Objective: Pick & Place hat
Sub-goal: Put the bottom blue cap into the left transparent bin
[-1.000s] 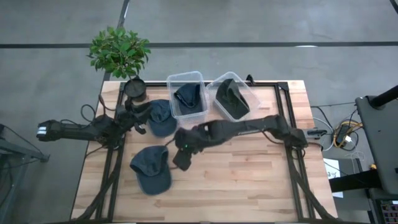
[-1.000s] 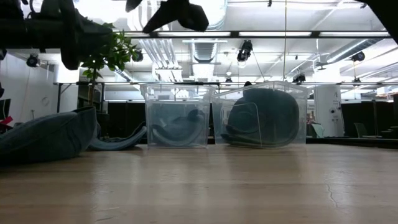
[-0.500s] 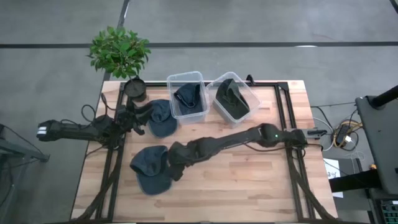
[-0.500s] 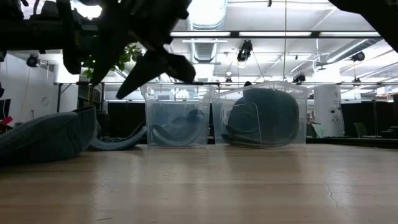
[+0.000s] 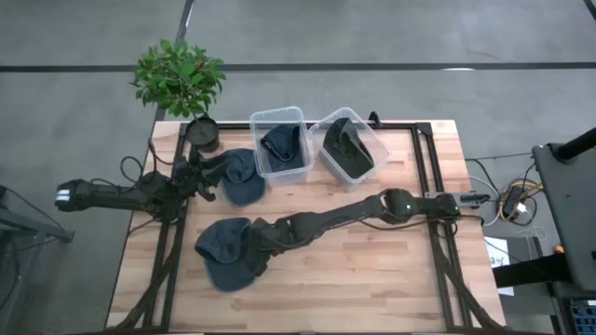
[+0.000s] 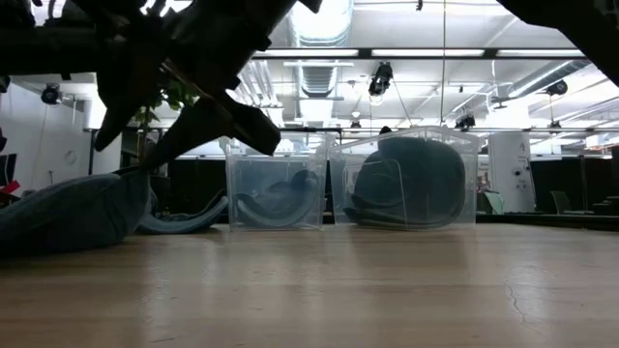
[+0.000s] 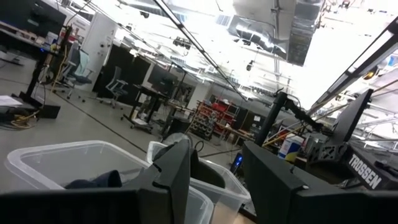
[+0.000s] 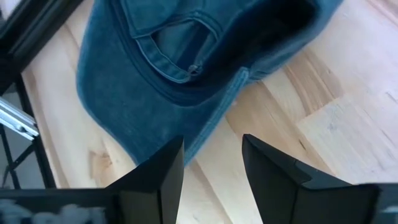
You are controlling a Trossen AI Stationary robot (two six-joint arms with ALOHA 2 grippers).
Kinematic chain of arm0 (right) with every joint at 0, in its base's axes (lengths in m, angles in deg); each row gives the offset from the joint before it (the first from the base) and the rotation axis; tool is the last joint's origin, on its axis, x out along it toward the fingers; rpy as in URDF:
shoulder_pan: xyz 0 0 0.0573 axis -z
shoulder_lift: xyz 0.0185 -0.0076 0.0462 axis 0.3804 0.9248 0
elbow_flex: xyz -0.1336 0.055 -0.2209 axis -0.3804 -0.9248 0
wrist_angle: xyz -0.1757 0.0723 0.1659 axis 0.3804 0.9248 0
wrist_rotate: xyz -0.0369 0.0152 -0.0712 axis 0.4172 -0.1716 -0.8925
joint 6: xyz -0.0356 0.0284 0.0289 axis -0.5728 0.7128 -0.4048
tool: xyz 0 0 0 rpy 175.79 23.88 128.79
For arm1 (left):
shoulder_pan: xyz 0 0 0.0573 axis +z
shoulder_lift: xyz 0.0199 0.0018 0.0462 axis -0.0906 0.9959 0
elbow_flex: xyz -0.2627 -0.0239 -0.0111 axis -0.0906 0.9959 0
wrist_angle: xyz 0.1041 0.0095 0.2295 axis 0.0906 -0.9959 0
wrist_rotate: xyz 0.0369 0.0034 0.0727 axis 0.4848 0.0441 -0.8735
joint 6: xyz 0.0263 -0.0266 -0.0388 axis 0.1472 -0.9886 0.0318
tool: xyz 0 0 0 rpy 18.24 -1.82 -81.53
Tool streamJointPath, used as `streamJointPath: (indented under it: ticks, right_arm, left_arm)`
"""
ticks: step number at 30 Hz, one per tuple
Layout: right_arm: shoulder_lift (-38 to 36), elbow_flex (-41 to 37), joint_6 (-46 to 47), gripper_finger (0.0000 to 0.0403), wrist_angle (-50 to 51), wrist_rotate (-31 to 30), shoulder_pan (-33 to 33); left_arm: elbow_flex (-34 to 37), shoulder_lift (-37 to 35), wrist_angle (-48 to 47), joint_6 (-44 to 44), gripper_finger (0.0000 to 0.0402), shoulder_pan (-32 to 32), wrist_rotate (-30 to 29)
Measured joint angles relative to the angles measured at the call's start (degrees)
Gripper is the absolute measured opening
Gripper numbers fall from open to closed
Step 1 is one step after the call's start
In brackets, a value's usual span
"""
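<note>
A blue denim hat (image 5: 223, 253) lies crown-down on the table's near left part; it also fills the upper part of the right wrist view as the hat (image 8: 180, 68). My right gripper (image 5: 254, 248) hangs open just over that hat's right edge, with its fingers astride the hat's rim (image 8: 214, 121) and no contact showing. A second blue hat (image 5: 242, 177) rests flat beside the left bin. My left gripper (image 5: 211, 177) waits open at that hat's left side. In the low view my right gripper (image 6: 189, 116) hangs above the near hat (image 6: 68, 215).
Two clear bins stand at the far middle, the left bin (image 5: 279, 141) holding a blue hat and the right bin (image 5: 347, 144) a darker one. A potted plant (image 5: 180, 79) is at the far left corner. Bare wood (image 5: 372, 270) lies across the near right.
My right gripper has travelled toward the table's left and near edge and come down, from above the middle of the table to just over the near hat's right edge. Its fingers stay open. The hats have kept their places.
</note>
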Motion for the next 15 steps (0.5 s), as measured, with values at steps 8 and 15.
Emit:
streamJointPath:
  ticks: [8,15]
  right_arm:
    - [0.0,-1.32,0.58,0.0155,-1.74,-1.1,0.0]
    - [0.0,-2.07,0.92,0.0155,-3.78,-2.74,-0.12]
  left_arm:
    - [-0.01,0.0,0.06,0.44,0.014,0.02,-0.03]
    - [-0.01,0.0,0.46,0.44,0.014,0.02,-0.03]
